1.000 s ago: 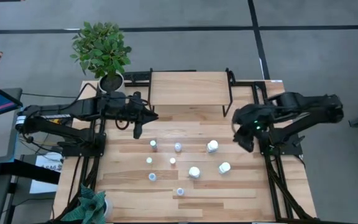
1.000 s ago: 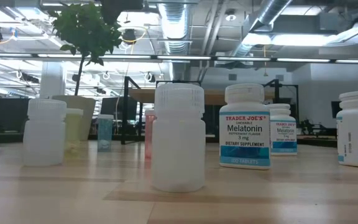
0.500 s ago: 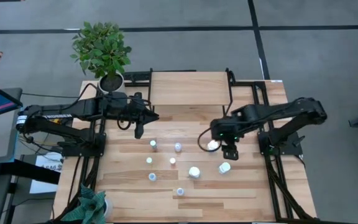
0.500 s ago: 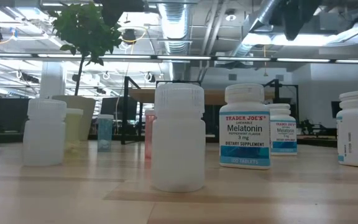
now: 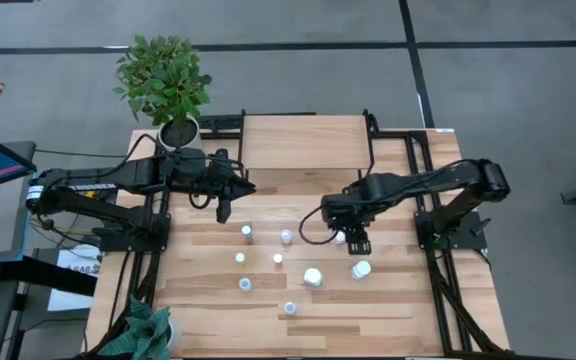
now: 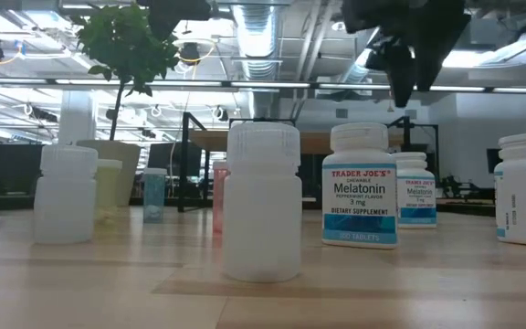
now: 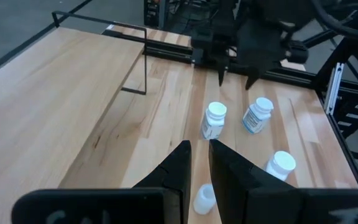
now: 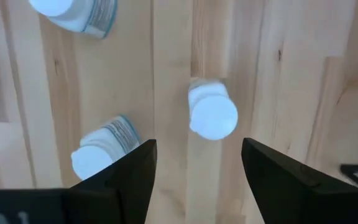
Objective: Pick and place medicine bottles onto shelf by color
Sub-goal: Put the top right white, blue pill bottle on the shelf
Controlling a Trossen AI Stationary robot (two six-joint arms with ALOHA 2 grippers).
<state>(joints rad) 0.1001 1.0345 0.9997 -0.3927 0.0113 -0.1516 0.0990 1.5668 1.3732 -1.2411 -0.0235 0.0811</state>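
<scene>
- The right gripper (image 5: 347, 237) hangs over the wooden table (image 5: 388, 310) with its two dark fingers (image 8: 124, 180) pointing down and spread wide apart; nothing is held between them.
- Seen from the right wrist, a stubby white medicine bottle with a round white cap (image 8: 212, 114) stands on the table in the gap between the open jaws, a little nearer to one finger, and neither finger touches it.
- Outside the jaws, just beside the other finger, a second white bottle with a blue-edged label (image 8: 99, 150) stands, and a third white bottle of the same kind (image 8: 73, 12) stands further ahead.
- In the low view the right gripper is above the bottle labelled "Melatonin" (image 6: 361, 187), and it is not in contact with it.
- The left gripper (image 7: 199, 163) waits near the front left corner of the shelf, its jaws closed and empty.
- The low shelf with a light wood top and thin black legs (image 5: 303, 141) is beyond both grippers, well apart from the right jaws.
- The thinner vials with coloured caps (image 5: 286, 237) stand on the table between the two grippers.
</scene>
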